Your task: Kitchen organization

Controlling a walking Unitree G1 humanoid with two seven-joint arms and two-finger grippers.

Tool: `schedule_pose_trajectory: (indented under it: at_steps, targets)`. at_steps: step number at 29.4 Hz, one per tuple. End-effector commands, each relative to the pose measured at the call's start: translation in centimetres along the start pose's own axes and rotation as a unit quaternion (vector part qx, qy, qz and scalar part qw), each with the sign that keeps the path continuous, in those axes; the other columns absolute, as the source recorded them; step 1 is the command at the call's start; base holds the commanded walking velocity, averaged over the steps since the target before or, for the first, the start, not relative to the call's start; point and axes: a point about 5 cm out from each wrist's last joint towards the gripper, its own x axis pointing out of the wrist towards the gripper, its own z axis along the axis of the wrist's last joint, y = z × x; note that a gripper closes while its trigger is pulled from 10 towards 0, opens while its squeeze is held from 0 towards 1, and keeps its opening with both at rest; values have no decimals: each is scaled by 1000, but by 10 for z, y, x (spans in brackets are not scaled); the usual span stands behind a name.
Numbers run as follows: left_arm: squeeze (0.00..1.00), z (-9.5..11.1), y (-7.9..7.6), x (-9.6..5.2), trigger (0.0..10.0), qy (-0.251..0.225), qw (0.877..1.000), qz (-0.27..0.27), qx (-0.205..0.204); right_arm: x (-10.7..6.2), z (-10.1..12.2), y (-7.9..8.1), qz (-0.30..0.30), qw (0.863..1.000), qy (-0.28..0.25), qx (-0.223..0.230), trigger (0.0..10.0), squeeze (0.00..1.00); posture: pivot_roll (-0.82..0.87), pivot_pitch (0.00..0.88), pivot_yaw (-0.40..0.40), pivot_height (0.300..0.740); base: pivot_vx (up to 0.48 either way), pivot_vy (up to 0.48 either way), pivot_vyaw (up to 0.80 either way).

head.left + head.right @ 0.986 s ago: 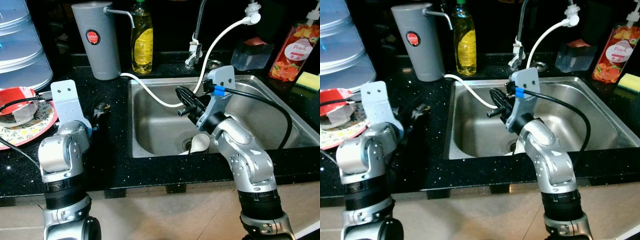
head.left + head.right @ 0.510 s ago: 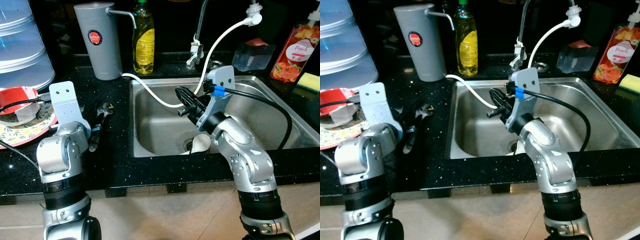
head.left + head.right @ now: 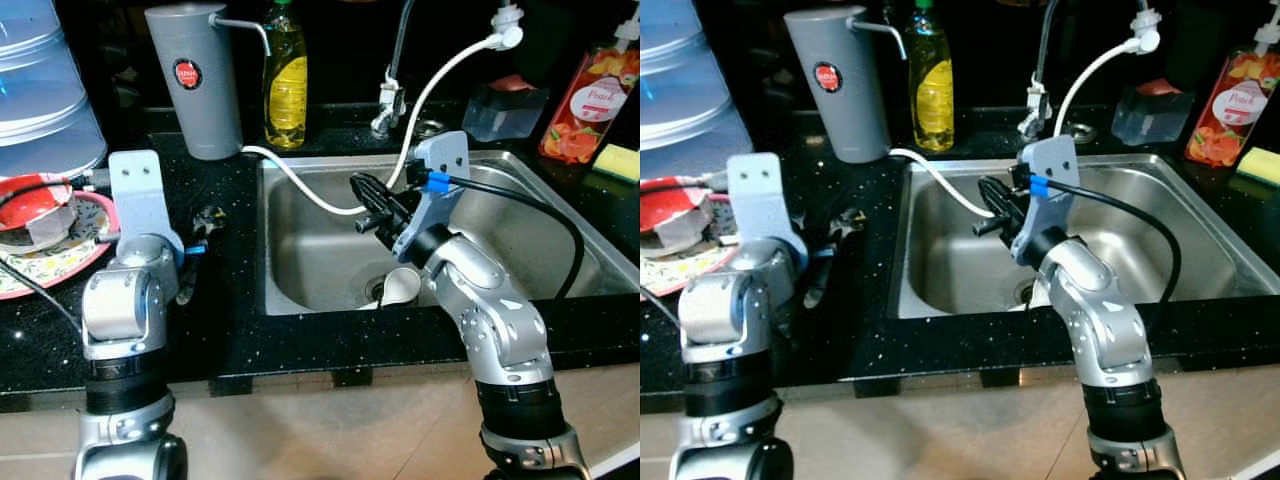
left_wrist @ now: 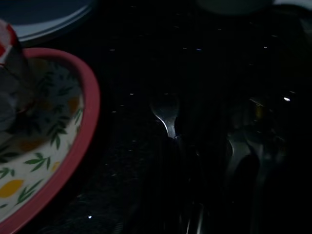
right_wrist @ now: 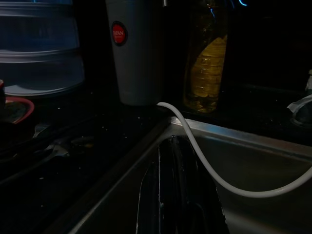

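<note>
On the black counter (image 3: 230, 330) the left gripper (image 3: 196, 262), grip unclear, seems poised over the spoon (image 4: 165, 114), while the right gripper (image 3: 372, 203), fingers together, hangs over the sink (image 3: 560, 235).

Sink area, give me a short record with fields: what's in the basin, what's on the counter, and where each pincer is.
basin: white ladle lying by the drain; white hose draped into the sink
counter, back: grey dispenser, yellow soap bottle
counter, robot's left: floral plate
left pincer: over the black counter beside the plate
right pincer: above the basin, fingers together, holding nothing
</note>
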Motion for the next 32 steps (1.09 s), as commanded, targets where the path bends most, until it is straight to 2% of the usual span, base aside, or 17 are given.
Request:
schedule_pose_trajectory:
  at_steps: [1, 7, 9, 10, 15, 16, 18, 19, 24, 25, 26, 27, 32]
  targets:
    - [0, -4, 2, 2, 10000, 16, 1000, 1, -10, 0, -2, 0, -1, 1000, 1, 1, 10000, 0, -35, 94, 35, 740, 0, 0, 0]
    - [0, -13, -3, 2, 10000, 51, 997, -20, -47, 0, -2, -1, -2, 1000, 2, 1, 10000, 0, -35, 97, 35, 740, 0, 0, 0]
    - [0, -13, -4, 1, 10000, 48, 998, -20, -47, 0, -2, -1, -2, 1000, 2, 1, 10000, 0, -36, 99, 37, 740, 0, 0, 0]
    - [0, -14, -4, 1, 0, 47, 998, -21, -46, -1, -2, -1, -3, 1000, 2, 0, 10000, 0, -36, 99, 37, 740, 0, 0, 0]
    - [0, -20, -6, 0, 0, 64, 997, -28, -45, 0, -2, -1, -3, 1000, 2, 1, 10000, 0, -35, 101, 35, 740, 0, 0, 0]
    - [0, -21, -6, 0, 2078, 69, 996, -31, -43, 0, -2, -1, -3, 1000, 2, 1, 10000, 0, -35, 101, 35, 740, 0, 0, 0]
    - [0, -21, -7, 0, 2078, 70, 996, -33, -42, 0, -2, -1, -3, 1000, 2, 1, 10000, 0, -35, 101, 35, 740, 0, 0, 0]
    - [0, -22, -7, 0, 10000, 74, 996, -35, -38, 0, -2, -1, -3, 1000, 2, 1, 10000, 0, -34, 104, 35, 740, 0, 0, 0]
    - [0, -25, -6, 1, 10000, 79, 996, -30, -24, 0, -2, -1, -4, 1000, 2, 1, 10000, 0, -33, 104, 36, 740, 0, 0, 0]
    - [294, -24, -6, 1, 10000, 76, 997, -27, -17, 0, -2, -1, -4, 1000, 2, 1, 10000, 0, -33, 104, 36, 740, 0, 0, 0]
    - [294, -24, -6, 1, 10000, 76, 997, -27, -17, 0, -2, -1, -4, 1000, 2, 1, 10000, 0, -33, 104, 36, 740, 0, 0, 0]
    - [1000, -23, -5, 1, 10000, 70, 997, -26, -16, 0, -2, -1, -4, 1000, 2, 1, 10000, 0, -33, 105, 36, 740, 0, 0, 0]
    - [1000, -13, -8, 0, 10000, 44, 998, -34, -12, -1, -2, -1, -5, 1000, 2, 1, 10000, 0, -33, 105, 36, 740, 0, 0, 0]
